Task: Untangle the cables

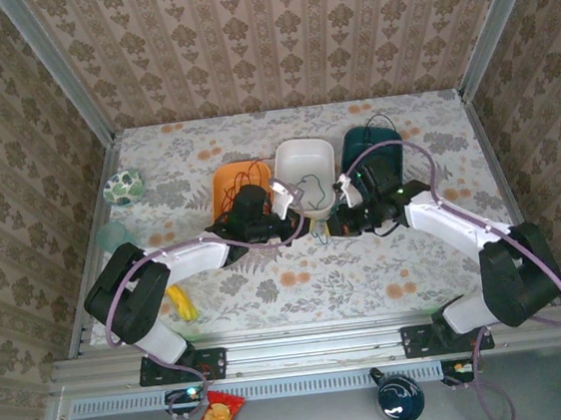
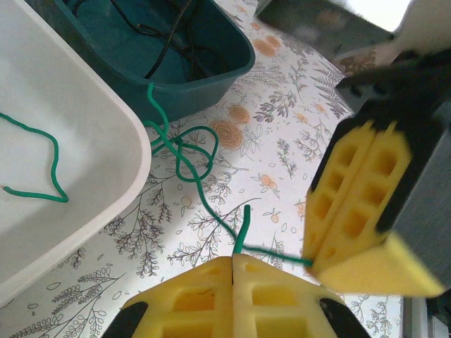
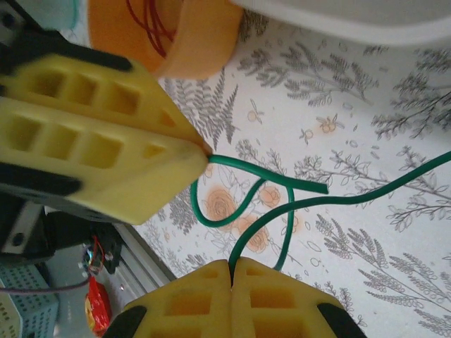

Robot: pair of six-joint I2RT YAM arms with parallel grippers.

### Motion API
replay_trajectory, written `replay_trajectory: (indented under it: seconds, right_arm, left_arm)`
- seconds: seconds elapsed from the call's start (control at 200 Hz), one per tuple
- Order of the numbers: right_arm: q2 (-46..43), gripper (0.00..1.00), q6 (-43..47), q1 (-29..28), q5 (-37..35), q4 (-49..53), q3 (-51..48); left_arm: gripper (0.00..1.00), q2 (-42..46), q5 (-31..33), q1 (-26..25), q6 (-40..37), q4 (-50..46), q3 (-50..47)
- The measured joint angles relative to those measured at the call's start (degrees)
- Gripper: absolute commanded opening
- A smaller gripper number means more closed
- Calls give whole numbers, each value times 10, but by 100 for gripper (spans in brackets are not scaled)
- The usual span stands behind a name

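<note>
The left gripper (image 2: 232, 264) and the right gripper (image 3: 231, 269) meet tip to tip at the middle of the floral table (image 2: 296, 120), each with its yellow fingers pressed tight on the near end of the green cable (image 2: 244, 225). A short curl of wire hangs between the two pinches. From there the green cable runs back across the tabletop into a loose knot of loops just beside the white bin (image 2: 84, 127), and its far end lies by the teal bin's rim. The black cable (image 2: 168, 44) sits on its own in the teal bin (image 2: 211, 77), and the red cable (image 3: 151, 21) is coiled in the orange bin (image 3: 197, 42). By the look of it, the other wires are already separated and put away. What appears to be left is opening the green knot and gathering that wire into the white bin. No brand, label or lettering can be read on the bins, the grippers or the red snack packet (image 1: 220, 417) below the table edge.
</note>
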State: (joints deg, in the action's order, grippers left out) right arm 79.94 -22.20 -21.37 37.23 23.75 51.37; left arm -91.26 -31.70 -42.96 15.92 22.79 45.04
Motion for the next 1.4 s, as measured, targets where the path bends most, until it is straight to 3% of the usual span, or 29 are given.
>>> replay_trajectory:
  seconds: [0.555,0.87,1.005,1.16,1.4]
  right_arm:
    - [-121,0,-74,63,-15,-51,-3]
    - [-128,0,-160,83,-10,-124,-40]
    - [-120,0,-201,95,-11,-148,-51]
    - [-97,0,-207,97,-37,-137,-50]
    - [-49,0,-201,101,-76,-53,-51]
  left_arm:
    - [0,-5,13,6,4,4,-34]
    - [1,-5,19,6,7,14,-49]
    - [9,-5,22,6,8,17,-49]
    - [34,-5,27,5,14,24,-49]
    - [43,-5,33,5,16,35,-49]
